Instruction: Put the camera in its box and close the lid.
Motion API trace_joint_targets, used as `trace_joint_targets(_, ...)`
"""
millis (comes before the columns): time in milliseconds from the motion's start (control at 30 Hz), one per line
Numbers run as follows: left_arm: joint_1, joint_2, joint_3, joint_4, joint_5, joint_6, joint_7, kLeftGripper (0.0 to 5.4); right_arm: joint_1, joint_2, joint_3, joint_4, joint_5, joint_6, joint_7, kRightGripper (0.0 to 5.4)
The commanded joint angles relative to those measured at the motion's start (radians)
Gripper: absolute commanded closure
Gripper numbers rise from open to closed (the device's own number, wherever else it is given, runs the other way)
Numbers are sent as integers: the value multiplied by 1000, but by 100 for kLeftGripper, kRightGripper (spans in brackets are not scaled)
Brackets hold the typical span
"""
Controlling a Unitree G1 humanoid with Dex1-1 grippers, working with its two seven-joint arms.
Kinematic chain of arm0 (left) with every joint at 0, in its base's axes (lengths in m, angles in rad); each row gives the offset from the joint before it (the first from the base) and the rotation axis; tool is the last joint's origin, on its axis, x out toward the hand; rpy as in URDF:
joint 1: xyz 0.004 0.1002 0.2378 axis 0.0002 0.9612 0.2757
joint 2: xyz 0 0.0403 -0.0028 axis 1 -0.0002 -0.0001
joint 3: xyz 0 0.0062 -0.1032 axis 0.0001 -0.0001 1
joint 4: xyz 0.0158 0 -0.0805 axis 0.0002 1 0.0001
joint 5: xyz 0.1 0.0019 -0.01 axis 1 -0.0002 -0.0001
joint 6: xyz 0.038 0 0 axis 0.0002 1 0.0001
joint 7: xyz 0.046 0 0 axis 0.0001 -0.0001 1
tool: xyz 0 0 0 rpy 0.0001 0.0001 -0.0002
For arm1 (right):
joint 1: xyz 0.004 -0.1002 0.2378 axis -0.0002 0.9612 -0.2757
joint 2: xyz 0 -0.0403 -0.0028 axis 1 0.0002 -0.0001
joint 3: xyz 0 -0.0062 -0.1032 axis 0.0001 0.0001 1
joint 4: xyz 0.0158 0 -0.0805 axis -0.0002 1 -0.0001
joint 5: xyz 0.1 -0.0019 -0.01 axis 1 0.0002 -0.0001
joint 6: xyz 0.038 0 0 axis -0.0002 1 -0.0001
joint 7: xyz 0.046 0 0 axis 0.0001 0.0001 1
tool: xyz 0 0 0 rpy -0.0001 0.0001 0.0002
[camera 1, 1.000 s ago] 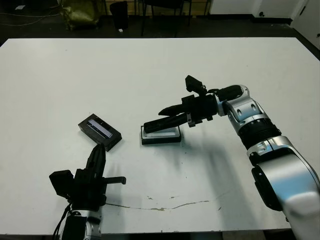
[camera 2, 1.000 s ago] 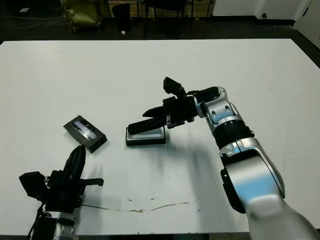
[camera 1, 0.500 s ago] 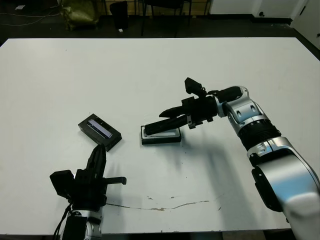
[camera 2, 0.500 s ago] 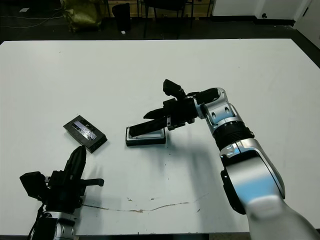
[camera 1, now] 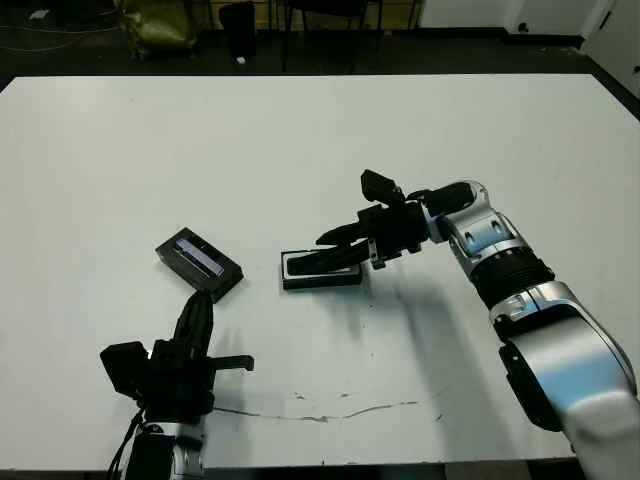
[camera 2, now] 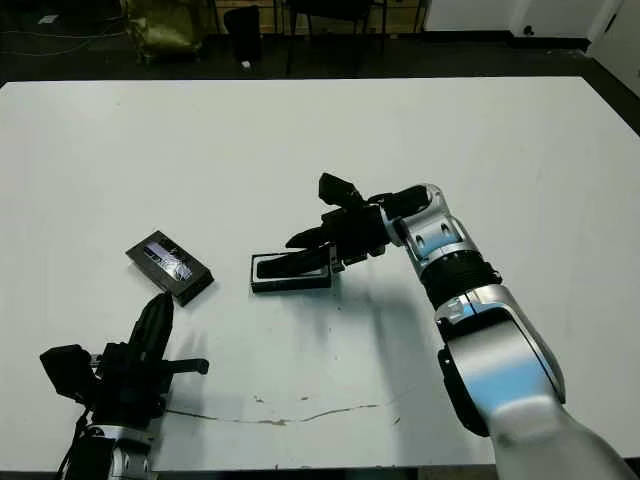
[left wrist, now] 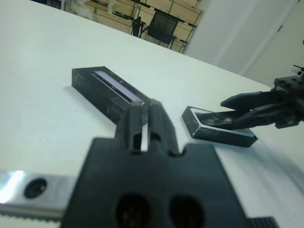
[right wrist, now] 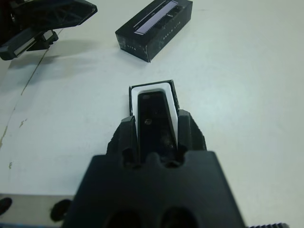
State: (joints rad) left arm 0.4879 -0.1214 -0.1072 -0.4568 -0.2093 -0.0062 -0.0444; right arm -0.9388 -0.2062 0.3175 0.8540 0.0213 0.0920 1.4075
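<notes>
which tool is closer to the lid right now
Left. The left tool sits just short of the lid, while the right tool is farther off, over the box beside it.

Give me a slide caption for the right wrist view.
Right gripper lowers the camera into the white-lined box; the lid lies beyond.
</notes>
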Motion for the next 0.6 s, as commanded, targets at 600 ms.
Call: trace_joint_targets(600, 43, 12, -1, 24, 10, -5, 1, 540, 43, 62, -4, 13, -5, -42, -56, 482)
